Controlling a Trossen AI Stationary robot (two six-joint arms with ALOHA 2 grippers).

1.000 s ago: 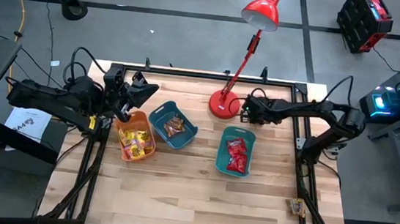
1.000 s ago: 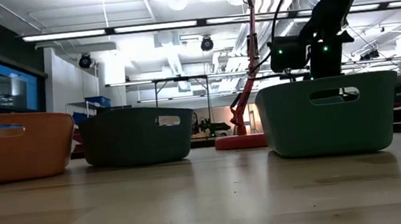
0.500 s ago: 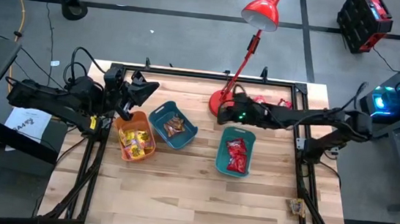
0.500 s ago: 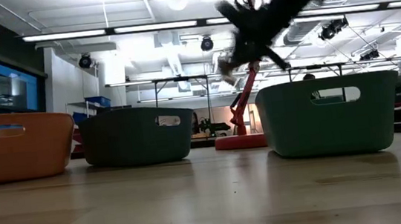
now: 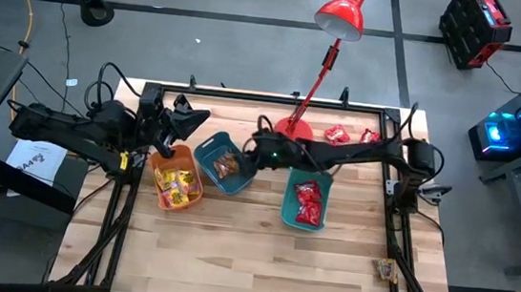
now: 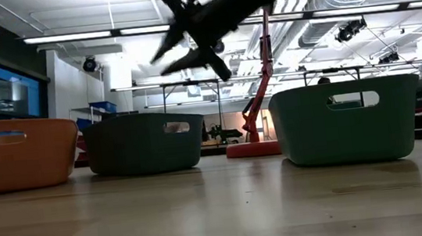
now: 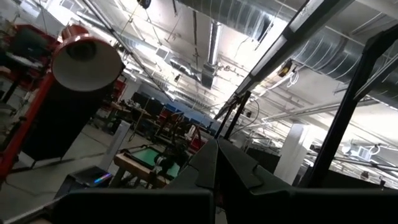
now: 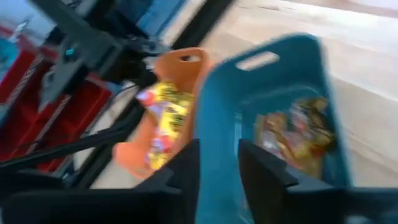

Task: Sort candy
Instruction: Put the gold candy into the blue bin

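Observation:
Three bins stand in a row. The orange bin [image 5: 178, 178] holds yellow candy, the middle teal bin [image 5: 225, 162] brown-orange candy [image 8: 298, 134], and the right teal bin [image 5: 306, 198] red candy. Two red candies [image 5: 336, 134] lie on the table at its far right. My right gripper [image 5: 248, 154] is stretched across to the middle bin's right rim and hangs open above it [image 8: 217, 149], high in the low view [image 6: 180, 50]. My left gripper [image 5: 191, 115] is shut, raised by the orange bin's far side and pointing up at the ceiling [image 7: 214, 149].
A red desk lamp stands with its base [image 5: 291, 130] at the table's far edge, just behind my right arm, and its head [image 5: 340, 15] beyond the table. One brown-orange packet [image 5: 385, 268] lies at the table's right edge. Bare wood fills the near half.
My right gripper has swept quickly from beside the lamp base toward the table's left, past the right teal bin, to above the middle teal bin, rising in the low view. The two red candies at the far right have come into sight behind the arm.

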